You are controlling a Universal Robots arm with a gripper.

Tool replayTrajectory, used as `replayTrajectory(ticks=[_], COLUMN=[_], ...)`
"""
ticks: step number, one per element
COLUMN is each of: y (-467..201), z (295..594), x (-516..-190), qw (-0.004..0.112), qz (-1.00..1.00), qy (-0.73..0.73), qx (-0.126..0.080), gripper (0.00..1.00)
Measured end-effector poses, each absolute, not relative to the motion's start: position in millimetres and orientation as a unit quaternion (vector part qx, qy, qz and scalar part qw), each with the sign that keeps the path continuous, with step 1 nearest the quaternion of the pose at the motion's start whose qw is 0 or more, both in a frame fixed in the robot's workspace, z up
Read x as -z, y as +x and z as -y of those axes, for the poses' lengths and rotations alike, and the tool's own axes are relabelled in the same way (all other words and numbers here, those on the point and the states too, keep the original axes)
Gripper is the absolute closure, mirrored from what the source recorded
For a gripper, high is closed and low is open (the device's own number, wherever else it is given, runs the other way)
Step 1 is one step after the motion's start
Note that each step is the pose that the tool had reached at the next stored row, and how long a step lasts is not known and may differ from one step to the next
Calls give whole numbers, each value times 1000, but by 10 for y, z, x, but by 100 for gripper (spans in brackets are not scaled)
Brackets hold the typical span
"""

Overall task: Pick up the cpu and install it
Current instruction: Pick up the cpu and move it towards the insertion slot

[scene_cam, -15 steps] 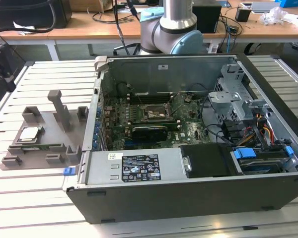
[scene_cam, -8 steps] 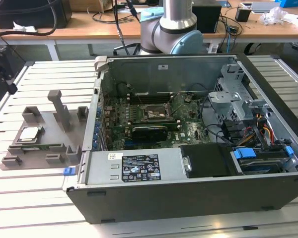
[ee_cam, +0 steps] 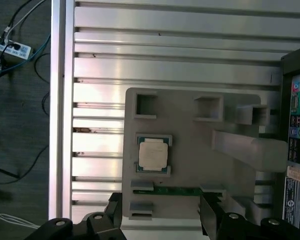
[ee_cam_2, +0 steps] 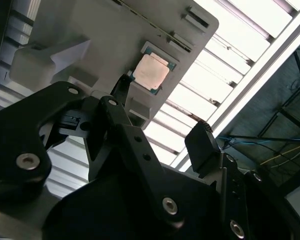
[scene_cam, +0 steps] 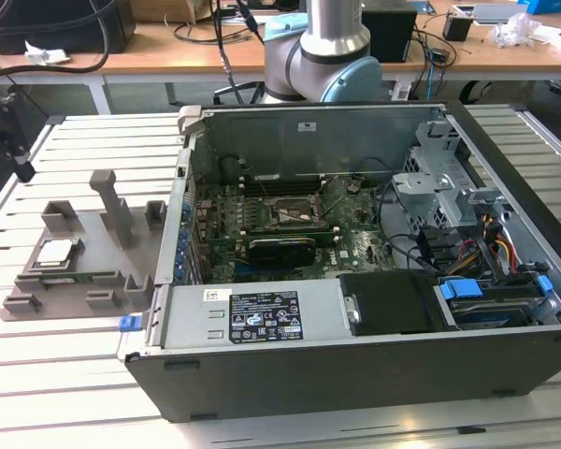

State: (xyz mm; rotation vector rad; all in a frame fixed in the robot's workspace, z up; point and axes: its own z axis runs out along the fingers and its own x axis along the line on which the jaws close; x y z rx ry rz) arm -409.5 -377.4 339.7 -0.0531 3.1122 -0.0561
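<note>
In the exterior view, the cpu (scene_cam: 56, 253) lies flat in its recess on the grey tray (scene_cam: 93, 267), on the slatted table at the exterior view's left of the open computer case (scene_cam: 262, 374). It is well apart from the socket (scene_cam: 290, 210) on the board inside. In the second wrist view my gripper (ee_cam_2: 162, 117) is spread wide and holds nothing. One black finger (ee_cam_2: 121, 90) ends just beside the chip's corner, and the other (ee_cam_2: 202, 142) stands out over the table slats past the tray's edge. The cpu (ee_cam_2: 151, 72) shows beyond the fingertips, silver face up, not between them. In the first wrist view I look straight down on the tray (ee_cam: 190, 140). The cpu (ee_cam: 153, 154) sits square to the tray's edges and, being slightly oblong, has its long side running up and down in this view. My gripper (ee_cam: 160, 212) straddles the line that leads to it. I judge the chip lies ahead of my open fingers and below them, untouched.
</note>
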Motion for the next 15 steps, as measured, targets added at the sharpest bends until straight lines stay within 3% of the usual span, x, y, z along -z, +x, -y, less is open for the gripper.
replayTrajectory(ticks=[15], y=[-4096], z=[3773], x=[-3259], qw=[14], qz=[-1000], qy=[-17], qx=[18], gripper=[28])
